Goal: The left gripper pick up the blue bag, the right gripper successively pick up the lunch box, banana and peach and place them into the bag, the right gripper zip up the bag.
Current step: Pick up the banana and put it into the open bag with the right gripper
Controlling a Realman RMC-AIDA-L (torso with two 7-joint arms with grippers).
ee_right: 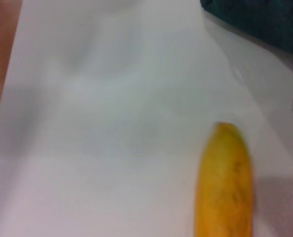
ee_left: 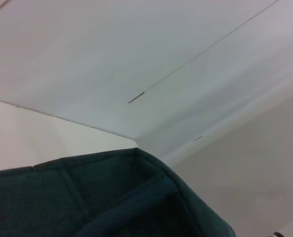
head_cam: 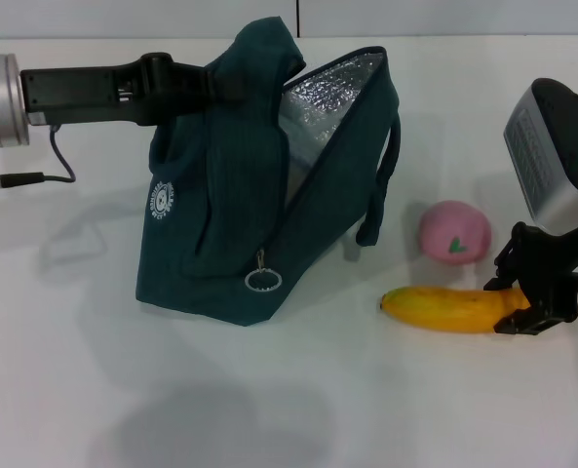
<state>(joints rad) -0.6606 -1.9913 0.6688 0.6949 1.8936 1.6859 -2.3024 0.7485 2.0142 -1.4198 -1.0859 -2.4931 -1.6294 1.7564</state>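
Left gripper: my black 2-fingered left claw [head_cam: 232,83] reaches in from the upper left, clamped on the top fabric of the bag.
Bag: the dark teal-blue fabric lunch bag [head_cam: 220,234] stands centre frame, mouth open, foil lining showing.
Right gripper: my black right claw [head_cam: 524,304] at lower right has its fingers straddling the banana's right end.
Banana: the curved yellow-orange banana [head_cam: 444,309] lies on the white table [head_cam: 74,390].
Peach: the small round pink peach [head_cam: 454,232] sits just above it.
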